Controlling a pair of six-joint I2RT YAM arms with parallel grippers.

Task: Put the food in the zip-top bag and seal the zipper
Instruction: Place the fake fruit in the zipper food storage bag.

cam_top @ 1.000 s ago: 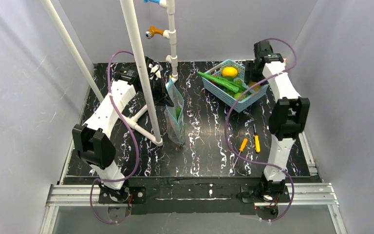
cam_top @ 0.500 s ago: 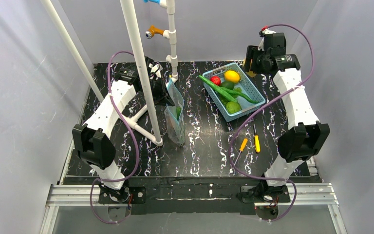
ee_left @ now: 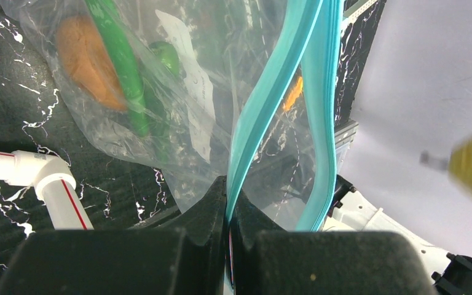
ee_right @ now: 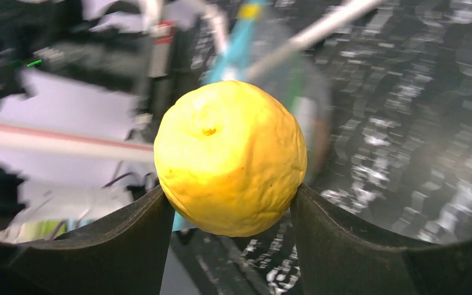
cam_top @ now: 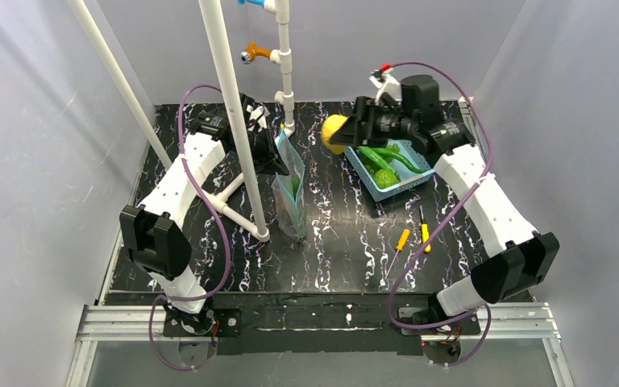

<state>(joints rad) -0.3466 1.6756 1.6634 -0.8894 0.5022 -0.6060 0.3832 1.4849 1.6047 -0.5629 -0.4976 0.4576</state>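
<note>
The right gripper (cam_top: 340, 134) is clamped on the yellow fruit (ee_right: 230, 157). Earlier that fruit lay in the blue basket (cam_top: 409, 179). Now it is up in the air, left of the basket, in the upper middle of the top view. The left gripper (ee_left: 227, 206) has not moved and pinches one side of the zipper (ee_left: 269, 92). The zip-top bag (cam_top: 292, 201) stands left of centre, mouth up and open, its long side up and down. A green pod (ee_left: 120, 58) and a brown-orange fruit (ee_left: 86, 55) sit inside.
</note>
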